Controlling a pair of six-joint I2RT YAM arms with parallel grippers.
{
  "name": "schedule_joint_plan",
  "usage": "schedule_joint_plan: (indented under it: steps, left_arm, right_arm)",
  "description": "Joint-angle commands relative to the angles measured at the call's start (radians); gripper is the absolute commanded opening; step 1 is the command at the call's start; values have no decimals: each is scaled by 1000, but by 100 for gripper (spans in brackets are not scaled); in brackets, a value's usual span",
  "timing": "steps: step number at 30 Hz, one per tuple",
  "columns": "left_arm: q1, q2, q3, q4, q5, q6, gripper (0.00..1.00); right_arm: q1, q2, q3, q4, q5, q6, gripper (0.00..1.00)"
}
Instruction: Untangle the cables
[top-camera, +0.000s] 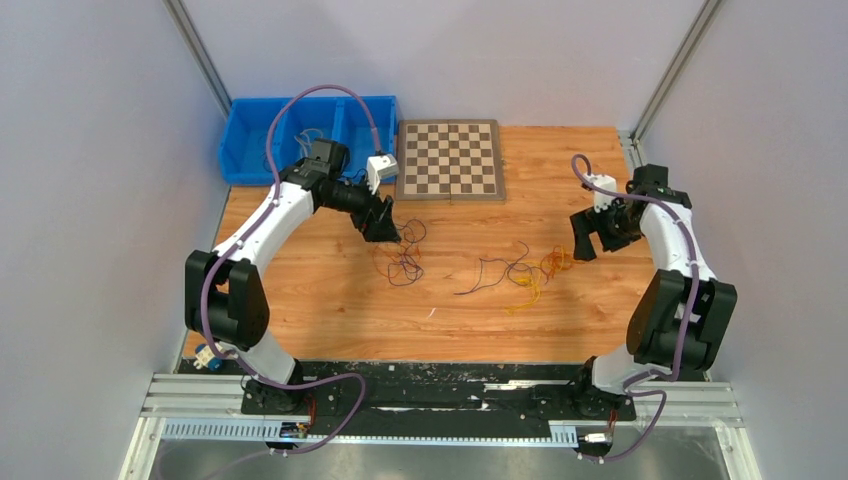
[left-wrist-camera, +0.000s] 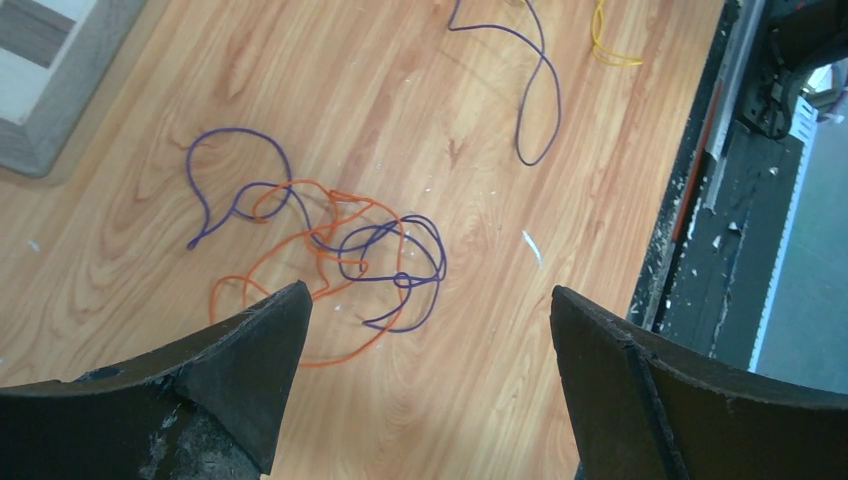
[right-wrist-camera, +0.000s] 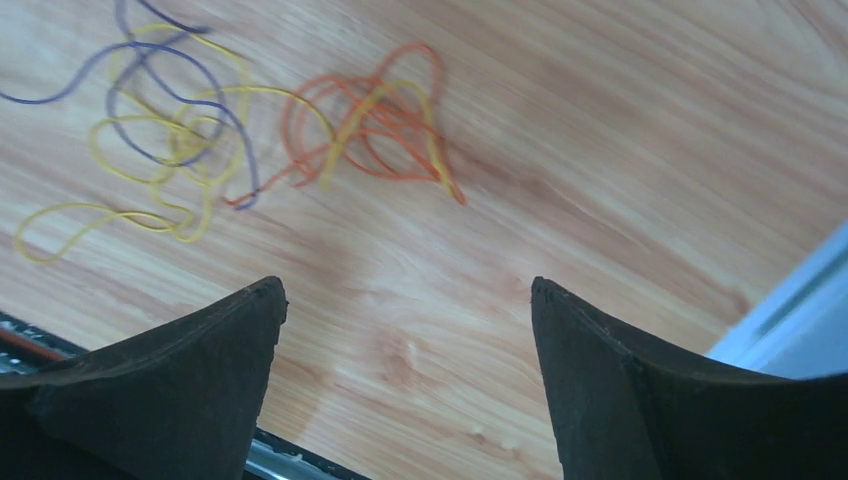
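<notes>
left hand (left-wrist-camera: 425, 300): cables (left-wrist-camera: 340, 250) beneath, chessboard (left-wrist-camera: 40, 90) close beside | right hand (right-wrist-camera: 405, 290): bare counter (right-wrist-camera: 420, 390) beneath, free passage down

Overhead camera looks down; wrist cameras (close, oblique) share its tabletop (top-camera: 330, 300).

You will find no text, label, brand or number that can be read in any view; the surfaces you see carry no legible signs.

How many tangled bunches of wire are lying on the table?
2. An orange-and-purple bunch lies by the left hand; a yellow-orange-purple bunch lies near the right hand. The hands may hide stray strands.
</notes>
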Motion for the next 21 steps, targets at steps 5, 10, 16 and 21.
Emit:
schedule_joint_plan:
  steps: [5, 10, 16, 21]
  left_arm:
    - [9, -21, 51, 53, -40, -45, 95]
    - [9, -40, 30, 46, -80, -34, 95]
    - [8, -65, 4, 22, -112, 3, 95]
    - [10, -79, 6, 16, -127, 16, 95]
  right_arm:
    - [-43, 143, 76, 47, 45, -17, 72]
    - [-40, 265, 136, 71, 20, 17, 64]
    - [2, 314, 91, 37, -4, -20, 61]
    - [27, 305, 95, 13, -66, -25, 17]
